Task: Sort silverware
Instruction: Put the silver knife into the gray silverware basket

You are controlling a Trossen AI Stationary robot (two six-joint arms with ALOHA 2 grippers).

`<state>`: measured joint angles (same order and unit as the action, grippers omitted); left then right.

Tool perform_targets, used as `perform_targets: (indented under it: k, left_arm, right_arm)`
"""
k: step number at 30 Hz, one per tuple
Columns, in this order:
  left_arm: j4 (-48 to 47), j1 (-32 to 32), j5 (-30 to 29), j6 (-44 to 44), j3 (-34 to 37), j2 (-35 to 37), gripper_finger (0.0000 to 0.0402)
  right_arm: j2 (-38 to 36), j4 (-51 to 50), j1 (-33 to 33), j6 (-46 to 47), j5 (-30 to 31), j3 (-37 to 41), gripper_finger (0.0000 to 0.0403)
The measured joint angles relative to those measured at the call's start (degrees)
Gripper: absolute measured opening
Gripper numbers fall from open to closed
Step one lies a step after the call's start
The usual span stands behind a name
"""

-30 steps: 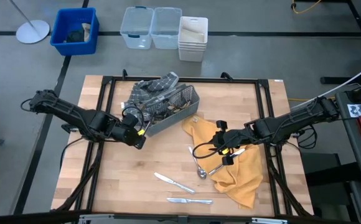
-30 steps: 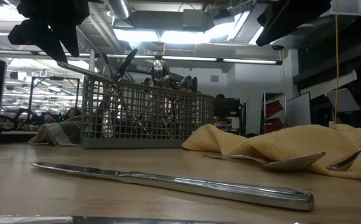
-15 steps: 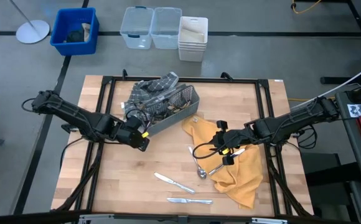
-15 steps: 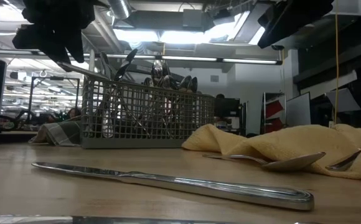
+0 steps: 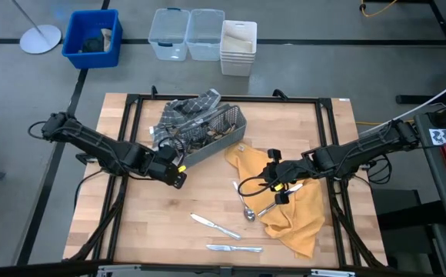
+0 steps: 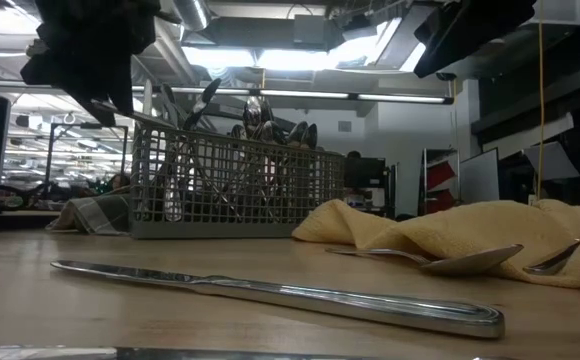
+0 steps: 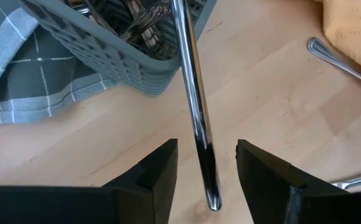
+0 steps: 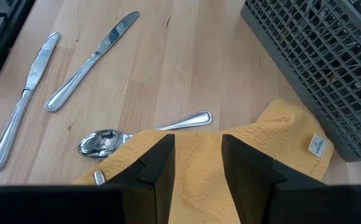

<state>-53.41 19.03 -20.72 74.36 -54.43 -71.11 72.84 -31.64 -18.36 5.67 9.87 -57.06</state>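
Note:
A grey wire-mesh caddy (image 5: pixel 211 137) holds several pieces of silverware and stands at an angle beside a checked grey cloth (image 5: pixel 183 111). One shiny handle (image 7: pixel 196 106) sticks out over the caddy's rim. My left gripper (image 7: pixel 206 149) is open, with a finger on each side of that handle's free end and a gap to both. Two knives (image 5: pixel 215 225) (image 5: pixel 234 248) lie on the wood near the front edge. A spoon and a knife lie at the edge of a yellow cloth (image 5: pixel 292 208). My right gripper (image 8: pixel 198 140) hangs open above the yellow cloth.
Beyond the table's far edge stand a blue bin (image 5: pixel 92 37), two clear tubs (image 5: pixel 186 32) and a white tub (image 5: pixel 238 46). Bare wood lies between the caddy and the knives. In the low view the nearest knife (image 6: pixel 270 293) lies across the foreground.
My left gripper has moved a little down and toward the table's right, along the caddy's near corner, bringing its open fingers around the protruding handle. My right gripper has kept still.

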Motion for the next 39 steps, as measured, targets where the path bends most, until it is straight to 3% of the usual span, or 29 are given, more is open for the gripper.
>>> perform_targets:
  k: [13,27,39]
  left_arm:
    - [-0.52,0.0,-0.68,0.01,0.0,0.09,0.0014]
    - [0.02,0.02,-1.84,-1.43,0.02,2.65,0.001]
    - [-0.08,0.11,-3.28,-2.18,0.0,11.57,0.0009]
  right_arm:
    - [0.0,0.02,0.01,0.0,0.02,0.0,0.0133]
    - [0.0,0.22,0.0,0.0,0.02,0.0,0.0133]
    - [0.0,1.54,0.01,0.0,0.51,0.0,0.0133]
